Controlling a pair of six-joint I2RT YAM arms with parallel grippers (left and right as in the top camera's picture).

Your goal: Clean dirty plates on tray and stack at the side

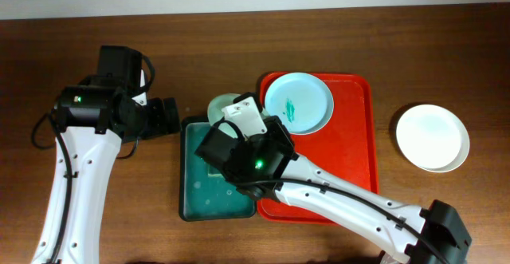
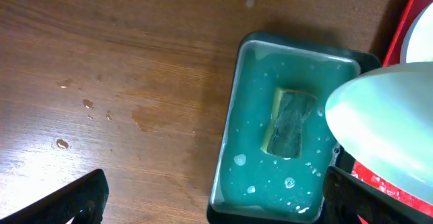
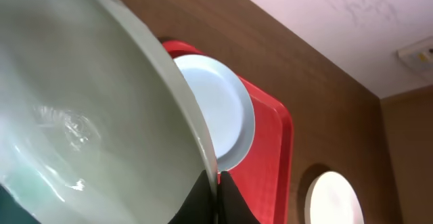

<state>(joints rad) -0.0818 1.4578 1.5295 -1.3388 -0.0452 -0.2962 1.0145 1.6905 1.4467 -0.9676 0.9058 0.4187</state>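
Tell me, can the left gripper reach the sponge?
Probably yes: the open left gripper is beside the green tray and its camera sees the sponge uncovered, though the plate hangs close.

Brown wood-grain table (image 1: 239, 49); large red rectangular plastic tray (image 1: 358, 136); round pale blue plate (image 1: 311, 95), teal smear at centre; round white plate (image 1: 433, 137), plain; round pale mint plate (image 3: 81, 122); small dark teal-green tray (image 1: 205, 202), white-flecked; yellow-edged grey-green sponge (image 2: 289, 124).

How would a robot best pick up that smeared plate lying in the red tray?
The smeared plate lies flat in a corner of the red tray, two of its edges close to the raised wall. So probably grip its thin rim from above, on the side facing the tray's bare middle.
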